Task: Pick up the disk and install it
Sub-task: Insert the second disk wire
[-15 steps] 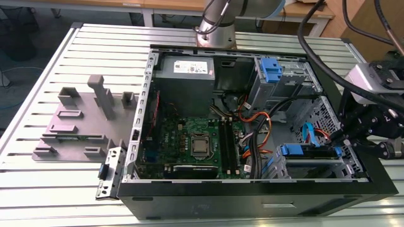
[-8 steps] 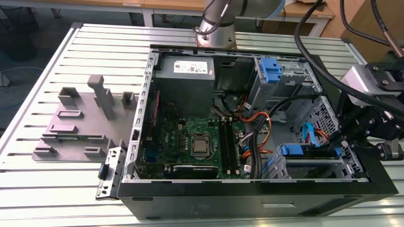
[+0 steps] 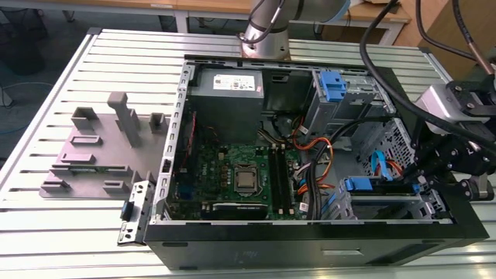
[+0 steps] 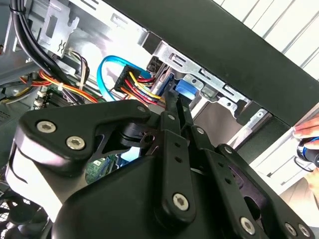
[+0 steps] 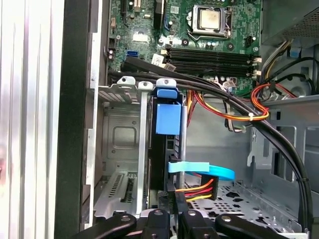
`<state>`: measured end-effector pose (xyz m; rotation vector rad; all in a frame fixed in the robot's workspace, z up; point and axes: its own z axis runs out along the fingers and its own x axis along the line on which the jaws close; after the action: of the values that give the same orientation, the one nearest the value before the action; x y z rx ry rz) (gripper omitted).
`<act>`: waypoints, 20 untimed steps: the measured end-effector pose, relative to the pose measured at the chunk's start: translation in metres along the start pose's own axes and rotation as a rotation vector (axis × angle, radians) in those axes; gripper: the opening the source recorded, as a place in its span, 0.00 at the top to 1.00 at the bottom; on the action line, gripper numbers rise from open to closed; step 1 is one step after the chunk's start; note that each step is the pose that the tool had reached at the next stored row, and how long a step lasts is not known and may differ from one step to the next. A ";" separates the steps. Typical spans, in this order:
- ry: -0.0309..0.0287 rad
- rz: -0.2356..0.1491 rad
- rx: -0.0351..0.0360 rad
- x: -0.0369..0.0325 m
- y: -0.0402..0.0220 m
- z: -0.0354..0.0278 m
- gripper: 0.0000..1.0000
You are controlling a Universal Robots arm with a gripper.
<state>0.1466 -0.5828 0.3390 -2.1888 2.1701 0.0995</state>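
Slatted aluminium table (image 3: pixel 62 75) carries an open computer case (image 3: pixel 310 247) lying on its side. A grey fixture plate (image 3: pixel 93 157) with several uprights lies beside the case, toward the exterior view's left. Inside the case, the green motherboard (image 3: pixel 232 168) covers the floor and a grey power supply box (image 3: pixel 229 102) with a white sticker sits at the far edge, near the arm's base (image 3: pixel 268 29). The disk (image 5: pixel 167 149) stands on edge in the metal drive cage (image 5: pixel 119 139), which is in the case's corner toward the exterior view's right, against the black outer panel. The disk's blue rail tab (image 5: pixel 167 117) points toward the motherboard. A flat light-blue data cable (image 5: pixel 204 170) and a bundle of red, yellow and orange power wires (image 5: pixel 199 189) lie just beside the disk's other end, and 2 thick black cables (image 5: pixel 239 107) run across above them. The gripper (image 4: pixel 175 102) reaches down into this corner. Its 2 black fingers (image 4: pixel 172 149) are drawn almost together, with the tips at the end of the disk. Whether they pinch the disk or only press against it cannot be told. In the second wrist view a person's hand (image 4: pixel 306 134) shows at the edge beyond the case wall, with a small dark and blue thing in it.
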 end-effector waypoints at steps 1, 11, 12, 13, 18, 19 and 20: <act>0.0007 0.000 0.0000 0.0001 0.0000 0.0007 0.84; 0.0016 0.000 0.0001 0.0002 0.0000 0.0023 0.83; 0.0017 0.000 0.0000 0.0002 0.0000 0.0023 0.77; 0.0023 0.000 0.0000 0.0002 0.0000 0.0021 0.77; 0.0037 0.000 0.0000 0.0002 0.0000 0.0021 0.70; 0.0047 0.000 0.0000 0.0001 0.0002 0.0023 0.70; 0.0060 0.000 0.0000 0.0002 0.0007 0.0024 0.70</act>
<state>0.1459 -0.5827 0.3365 -2.1918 2.1733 0.0930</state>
